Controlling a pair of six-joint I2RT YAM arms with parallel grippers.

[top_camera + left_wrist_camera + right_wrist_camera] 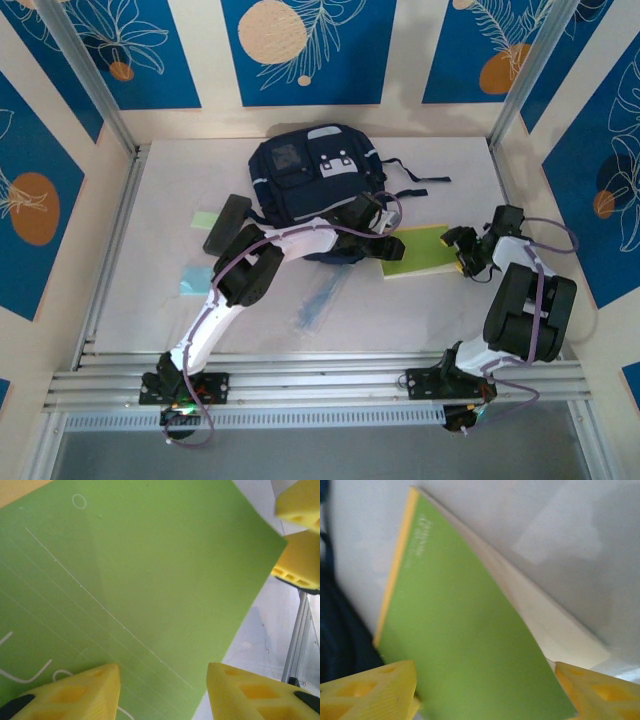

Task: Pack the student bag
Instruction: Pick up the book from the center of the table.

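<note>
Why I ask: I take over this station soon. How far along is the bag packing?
Done: nothing visibly packed; the backpack lies with a black case and clear sleeve loose beside it. In hand: the left gripper and right gripper, jaws open, are at the green notebook. Still to do: getting the notebook and loose things into the backpack.

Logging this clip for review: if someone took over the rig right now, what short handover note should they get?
Left hand: open, over the green notebook, at its end nearest the bag.
Right hand: open, at the notebook's other end; no grip shown.
Bag: lying at the back of the table, notebook beside it.
Done: nothing visibly packed.
Left: notebook, black case and clear sleeve lie outside the bag.
</note>
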